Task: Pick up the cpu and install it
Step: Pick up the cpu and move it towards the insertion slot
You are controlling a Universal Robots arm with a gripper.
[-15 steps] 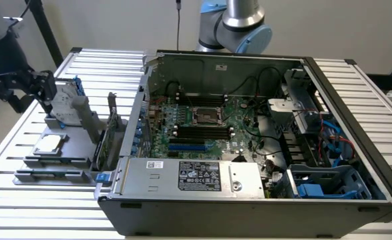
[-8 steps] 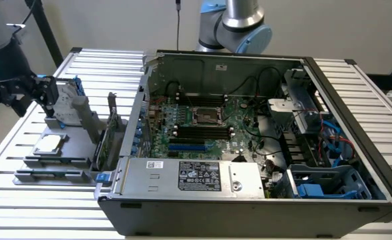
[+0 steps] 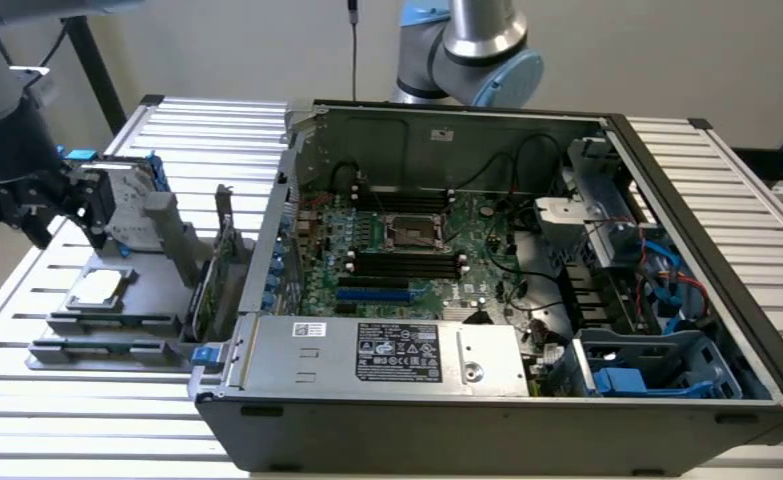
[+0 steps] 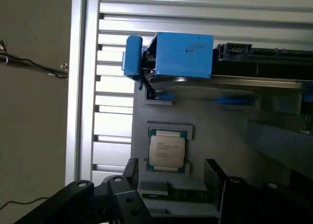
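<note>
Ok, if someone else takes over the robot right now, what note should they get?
Gripper: open, holding nothing, hovering above the cpu, not touching it.
Cpu: lying flat in its grey holder, on the exterior view's left of the case.
Done: nothing yet; the cpu is not picked up.
Left: pick it up and fit it in the socket.

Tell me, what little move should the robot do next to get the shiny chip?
Probably lower the gripper straight down: it hangs open above the cpu, which lies flat on its grey holder, untouched.
</note>
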